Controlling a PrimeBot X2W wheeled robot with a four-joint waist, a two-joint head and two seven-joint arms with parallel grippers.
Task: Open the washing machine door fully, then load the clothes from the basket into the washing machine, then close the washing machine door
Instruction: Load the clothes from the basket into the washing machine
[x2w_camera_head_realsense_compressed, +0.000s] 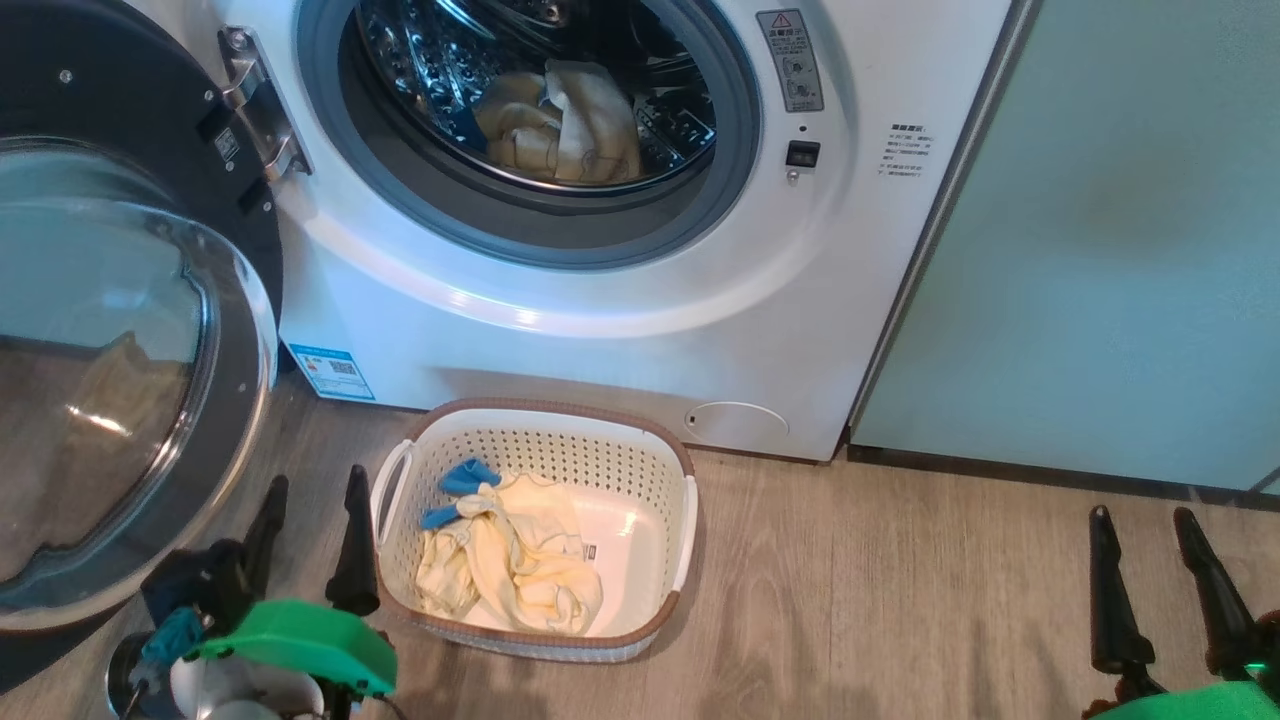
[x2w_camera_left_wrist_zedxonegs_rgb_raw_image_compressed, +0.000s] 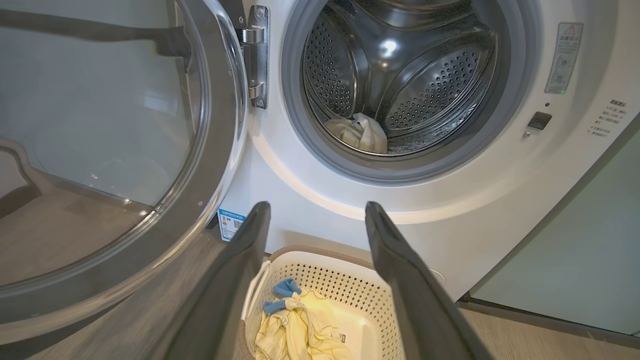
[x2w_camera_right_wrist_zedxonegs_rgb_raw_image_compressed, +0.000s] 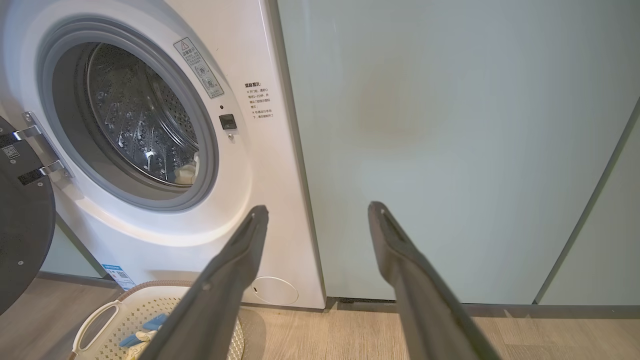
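Note:
The white washing machine (x2w_camera_head_realsense_compressed: 620, 330) stands with its door (x2w_camera_head_realsense_compressed: 110, 390) swung wide to the left, glass bowl facing out. Pale yellow clothes (x2w_camera_head_realsense_compressed: 565, 125) lie in the steel drum (x2w_camera_left_wrist_zedxonegs_rgb_raw_image_compressed: 400, 75). On the floor before the machine sits the cream basket (x2w_camera_head_realsense_compressed: 630, 470), holding more yellow clothes (x2w_camera_head_realsense_compressed: 510, 565) with blue trim. My left gripper (x2w_camera_head_realsense_compressed: 312, 485) is open and empty just left of the basket, near the door's rim. My right gripper (x2w_camera_head_realsense_compressed: 1143, 520) is open and empty at the lower right, far from the basket. The basket (x2w_camera_left_wrist_zedxonegs_rgb_raw_image_compressed: 345, 295) lies between the left fingers in the left wrist view.
A pale green cabinet (x2w_camera_head_realsense_compressed: 1100, 250) stands right of the machine, also facing the right wrist (x2w_camera_right_wrist_zedxonegs_rgb_raw_image_compressed: 450, 150). Wood-look floor (x2w_camera_head_realsense_compressed: 900, 600) stretches between the basket and my right gripper. The open door takes up the space at the left.

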